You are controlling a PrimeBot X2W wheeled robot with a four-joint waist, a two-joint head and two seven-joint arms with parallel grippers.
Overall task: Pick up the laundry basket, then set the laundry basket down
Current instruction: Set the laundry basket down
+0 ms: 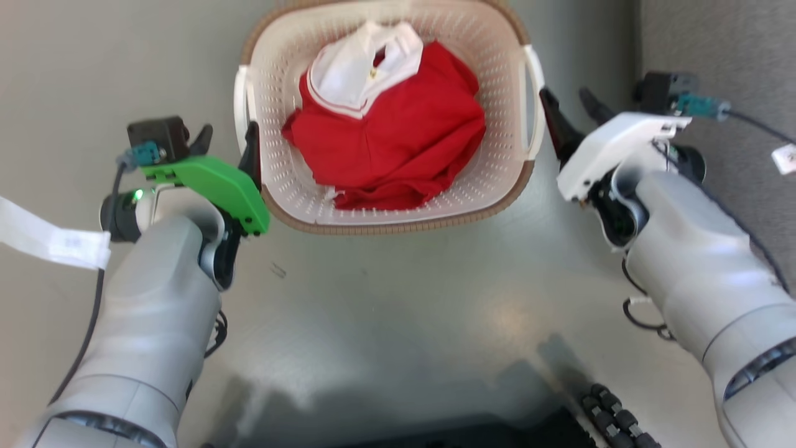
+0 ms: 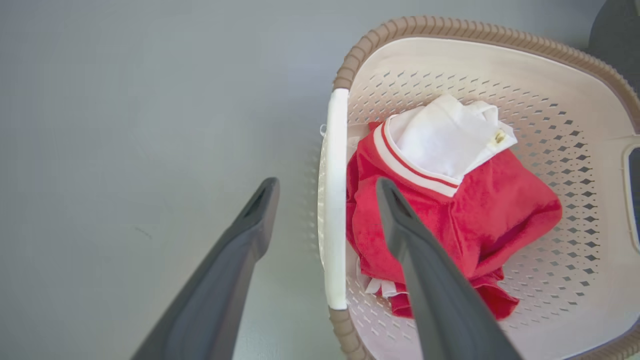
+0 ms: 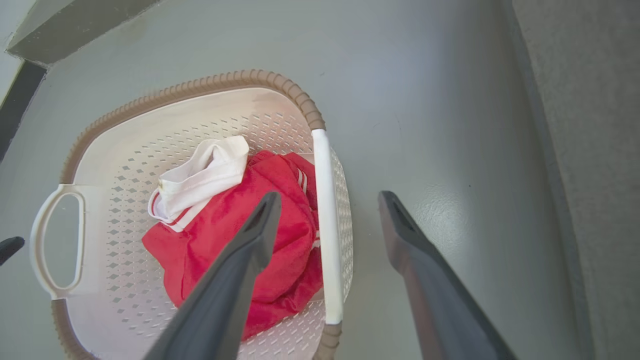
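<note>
The laundry basket point(image 1: 398, 225) stands on the grey floor ahead of me, cream and perforated with a brown rim, and holds a red and white garment point(image 1: 398, 137). My left gripper point(image 1: 227, 142) is open at its left handle point(image 1: 241, 109). In the left wrist view that white handle point(image 2: 335, 200) lies between the spread fingers of the gripper point(image 2: 326, 187), one finger over the garment, the other over the floor. My right gripper point(image 1: 573, 115) is open at the right handle point(image 1: 535, 106). Its wrist view has the handle point(image 3: 325, 225) between the spread fingers of the gripper point(image 3: 330, 200). Nothing is gripped.
A darker grey fabric-covered piece of furniture stands along the right, close to my right arm. A white tag point(image 1: 50, 239) hangs by my left wrist. My dark base point(image 1: 497, 429) is at the bottom. A dark wall edge point(image 3: 65, 25) lies beyond the basket.
</note>
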